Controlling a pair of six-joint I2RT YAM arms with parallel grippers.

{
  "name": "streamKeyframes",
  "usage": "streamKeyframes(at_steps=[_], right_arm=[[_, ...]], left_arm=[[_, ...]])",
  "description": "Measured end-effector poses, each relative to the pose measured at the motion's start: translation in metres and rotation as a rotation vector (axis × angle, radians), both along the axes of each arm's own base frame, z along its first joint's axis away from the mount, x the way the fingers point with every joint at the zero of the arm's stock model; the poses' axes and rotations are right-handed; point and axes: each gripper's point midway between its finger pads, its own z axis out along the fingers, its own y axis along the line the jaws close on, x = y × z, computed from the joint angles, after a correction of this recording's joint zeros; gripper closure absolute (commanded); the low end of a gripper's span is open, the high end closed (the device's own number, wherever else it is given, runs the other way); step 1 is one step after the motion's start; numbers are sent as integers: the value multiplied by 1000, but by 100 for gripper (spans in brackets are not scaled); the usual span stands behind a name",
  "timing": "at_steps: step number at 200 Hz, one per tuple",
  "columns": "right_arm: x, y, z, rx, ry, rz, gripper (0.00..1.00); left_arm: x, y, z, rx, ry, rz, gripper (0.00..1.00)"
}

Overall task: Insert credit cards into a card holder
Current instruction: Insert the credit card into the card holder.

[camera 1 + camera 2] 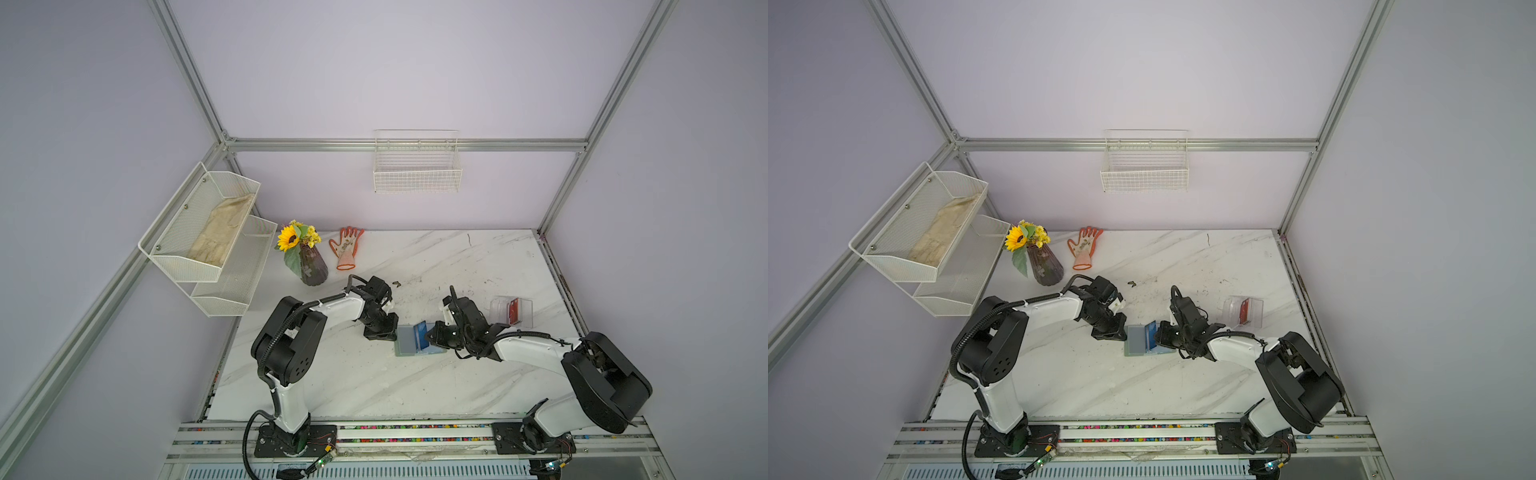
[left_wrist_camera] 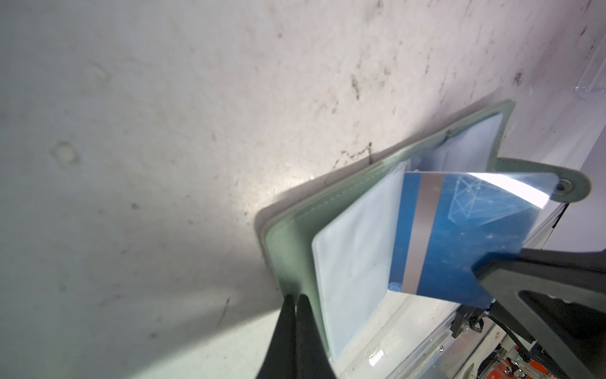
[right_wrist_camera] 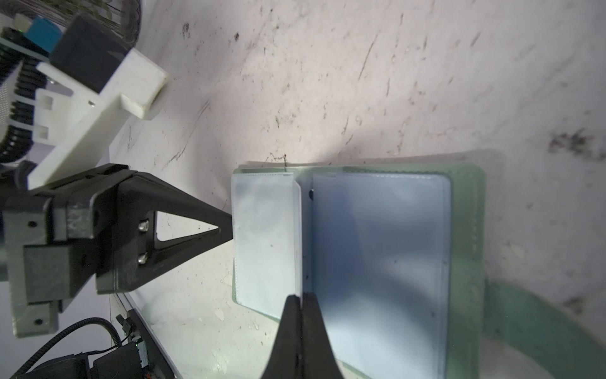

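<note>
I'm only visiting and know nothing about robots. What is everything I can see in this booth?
sage-green leatherette card holder: one, green with clear sleeves, lying open mid-table
blue credit card: one, blue with silver stripe, tilted over the holder
red card: at least one, red, inside the box
clear acrylic box: one, transparent, table's right side
dark ribbed vase: one, purple-brown, holds a sunflower, far left corner
orange work glove: one, orange and white, beside the vase
white wire basket: one, back wall
white mesh shelf: one, two tiers, left wall
beige cloth: one, upper tier
white marble table: one
left gripper: black, shut on the holder's edge
right gripper: black, shut on the blue card
</note>
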Motion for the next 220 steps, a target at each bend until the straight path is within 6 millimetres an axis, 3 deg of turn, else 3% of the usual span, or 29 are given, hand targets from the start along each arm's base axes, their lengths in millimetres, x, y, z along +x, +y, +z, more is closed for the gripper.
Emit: streamKeyframes(at_steps=[220], right_arm=[[-2, 1, -11, 59, 12, -2, 100]], left_arm=[[-9, 9, 0, 44, 31, 2, 100]])
